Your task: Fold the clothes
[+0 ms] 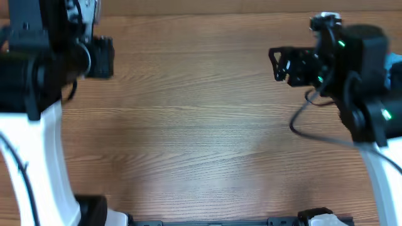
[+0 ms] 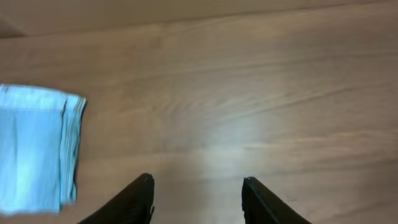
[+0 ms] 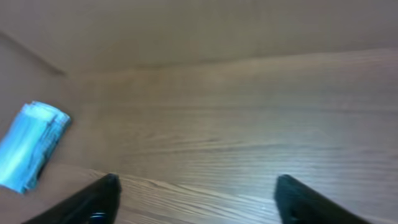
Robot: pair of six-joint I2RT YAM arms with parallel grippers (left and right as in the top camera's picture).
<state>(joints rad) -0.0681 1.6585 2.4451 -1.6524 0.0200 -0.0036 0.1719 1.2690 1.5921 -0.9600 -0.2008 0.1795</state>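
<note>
A folded stack of pale light-blue denim (image 2: 34,149) lies on the wooden table at the left of the left wrist view. A folded pale blue stack (image 3: 31,146) also shows at the left of the right wrist view. In the overhead view only a light-blue sliver (image 1: 396,66) shows at the right edge, behind the right arm. My left gripper (image 2: 198,186) is open and empty over bare wood; it also shows at the top left of the overhead view (image 1: 100,56). My right gripper (image 3: 198,190) is open and empty, seen at the top right of the overhead view (image 1: 279,63).
The wooden table (image 1: 201,138) stretches between the two arms. The white arm bases stand at the front left (image 1: 44,163) and front right (image 1: 380,176). A black cable (image 1: 314,135) hangs from the right arm.
</note>
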